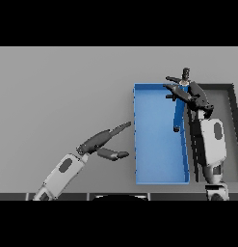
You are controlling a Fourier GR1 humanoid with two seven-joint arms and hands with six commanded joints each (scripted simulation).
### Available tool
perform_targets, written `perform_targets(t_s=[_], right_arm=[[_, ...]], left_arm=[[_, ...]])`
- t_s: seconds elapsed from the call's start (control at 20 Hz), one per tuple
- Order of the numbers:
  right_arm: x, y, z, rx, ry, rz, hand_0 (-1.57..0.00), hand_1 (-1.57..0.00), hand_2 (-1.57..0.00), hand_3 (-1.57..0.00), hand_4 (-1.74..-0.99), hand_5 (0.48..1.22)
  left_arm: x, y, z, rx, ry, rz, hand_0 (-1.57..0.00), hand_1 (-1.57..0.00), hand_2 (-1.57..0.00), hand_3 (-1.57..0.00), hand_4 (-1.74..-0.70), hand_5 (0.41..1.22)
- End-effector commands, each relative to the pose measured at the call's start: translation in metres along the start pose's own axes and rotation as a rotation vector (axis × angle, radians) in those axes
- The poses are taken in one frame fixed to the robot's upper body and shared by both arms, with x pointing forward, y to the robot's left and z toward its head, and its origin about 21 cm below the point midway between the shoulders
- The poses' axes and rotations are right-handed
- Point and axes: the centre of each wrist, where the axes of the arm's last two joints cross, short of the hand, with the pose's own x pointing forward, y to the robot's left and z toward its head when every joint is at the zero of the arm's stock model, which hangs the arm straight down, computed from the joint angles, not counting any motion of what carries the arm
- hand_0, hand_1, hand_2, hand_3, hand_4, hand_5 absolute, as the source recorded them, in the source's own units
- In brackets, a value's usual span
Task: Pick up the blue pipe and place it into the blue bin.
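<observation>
Right hand [191, 94] grips blue pipe [178, 113] – hanging inside blue bin [159, 144]'s right wall.

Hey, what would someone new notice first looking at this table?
The bright blue bin right of centre stands out on the grey table. Over its far right corner, the right hand holds the blue pipe. The left hand hovers open left of the bin.

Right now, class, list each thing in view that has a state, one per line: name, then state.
blue pipe: held by the right hand, over the bin's right side.
blue bin: open-topped, on the table.
right hand: shut on the pipe.
left hand: open, holding nothing.
</observation>
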Motion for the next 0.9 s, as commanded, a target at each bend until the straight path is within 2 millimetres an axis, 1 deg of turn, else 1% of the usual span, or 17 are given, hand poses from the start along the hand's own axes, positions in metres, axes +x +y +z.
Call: perform_targets(t_s=[0.0,0.05,0.1,0.15,0.2,0.25,0.3,0.35,0.4,0.45,0.5,0.55,0.6,0.65,0.7,0.8,0.85], right_arm=[[-0.008,-0.002,0.001,-0.011,0.036,0.024,-1.57,-1.57,-1.57,-1.18,-1.569,1.221],[-0.018,0.000,0.002,-0.002,0.072,0.033,-1.57,-1.57,-1.57,-1.04,-1.603,1.221],[-0.025,-0.001,0.004,-0.014,0.103,0.048,-1.57,-1.57,-1.57,-0.85,-1.631,1.221],[-0.032,-0.001,0.004,-0.014,0.142,0.060,-1.57,-1.57,-1.57,-0.69,-1.653,1.205],[-0.042,0.002,0.003,-0.026,0.182,0.062,-1.57,-1.57,-1.57,-0.87,-1.617,1.194],[-0.049,0.003,0.002,-0.044,0.227,0.053,-1.57,-1.57,-1.57,-1.01,-1.583,1.199],[-0.055,0.005,-0.001,-0.051,0.274,0.018,-1.46,-1.38,-1.33,-0.81,-1.534,1.190],[-0.059,0.007,-0.003,-0.040,0.325,-0.004,-1.17,-1.11,-1.07,-0.65,-1.477,1.178],[-0.059,0.004,-0.003,-0.035,0.361,-0.024,-0.94,-0.88,-0.85,-0.52,-1.404,1.159],[-0.060,0.005,-0.006,-0.039,0.396,-0.033,-0.75,-0.71,-0.68,-0.41,-1.344,1.172],[-0.056,0.006,-0.005,-0.030,0.413,-0.028,-0.60,-0.57,-0.55,-0.33,-1.302,1.182],[-0.051,0.010,-0.002,0.006,0.408,0.025,-0.48,-0.45,-0.44,-0.26,-1.264,1.139],[-0.047,0.014,0.002,0.039,0.392,0.084,-0.38,-0.36,-0.35,-0.21,-1.234,1.091],[-0.043,0.015,0.005,0.058,0.385,0.163,-0.31,-0.29,-0.28,-0.17,-1.215,1.044],[-0.041,0.015,0.006,0.062,0.383,0.216,-0.25,-0.23,-0.22,-0.13,-1.204,1.002],[-0.044,0.019,0.008,0.067,0.398,0.264,-0.16,-0.15,-0.14,-0.09,-1.196,0.933],[-0.043,0.019,0.008,0.069,0.393,0.283,-0.15,-0.12,-0.11,-0.07,-1.192,0.907]], left_arm=[[0.000,-0.002,-0.003,0.002,0.007,0.003,0.00,0.00,0.00,0.00,-0.83,0.471],[-0.001,-0.003,-0.004,0.006,0.004,0.003,0.00,0.00,0.00,0.00,-0.83,0.472],[0.000,-0.002,-0.004,0.001,-0.001,0.002,0.00,0.00,0.00,0.00,-0.83,0.474],[-0.001,-0.002,-0.003,0.000,-0.002,0.001,0.00,0.00,0.00,0.00,-0.83,0.475],[0.000,-0.002,-0.004,0.002,-0.010,-0.004,0.00,0.00,0.00,0.00,-0.83,0.474],[0.001,-0.001,-0.004,0.003,0.002,0.007,0.00,0.00,0.00,0.00,-0.83,0.474],[0.000,-0.002,-0.004,0.002,0.002,0.006,0.00,0.00,0.00,0.00,-0.83,0.474],[-0.001,-0.001,-0.002,0.006,0.003,0.005,0.00,0.00,0.00,0.00,-0.83,0.476],[0.001,-0.001,-0.001,0.005,-0.010,0.006,0.00,0.00,0.00,0.00,-0.83,0.476],[0.003,-0.001,-0.003,0.004,-0.013,0.005,0.00,0.00,0.00,0.00,-0.83,0.476],[0.004,-0.001,-0.002,0.009,-0.017,0.006,0.00,0.00,0.00,0.00,-0.83,0.476],[0.003,-0.003,-0.004,0.005,0.005,0.009,0.00,0.00,0.00,0.00,-0.83,0.477],[-0.001,-0.003,0.000,0.004,0.001,0.012,0.00,0.00,0.00,0.00,-0.83,0.477],[0.001,-0.002,-0.001,0.005,-0.003,0.013,0.00,0.00,0.00,0.00,-0.83,0.477],[0.001,-0.004,0.000,-0.001,-0.003,0.015,0.00,0.00,0.00,0.00,-0.83,0.477],[0.000,-0.004,0.000,0.007,-0.005,0.014,0.00,0.00,0.00,0.00,-0.83,0.473],[0.001,-0.003,0.000,0.010,-0.006,0.014,0.00,0.00,0.00,0.00,-0.83,0.472]])
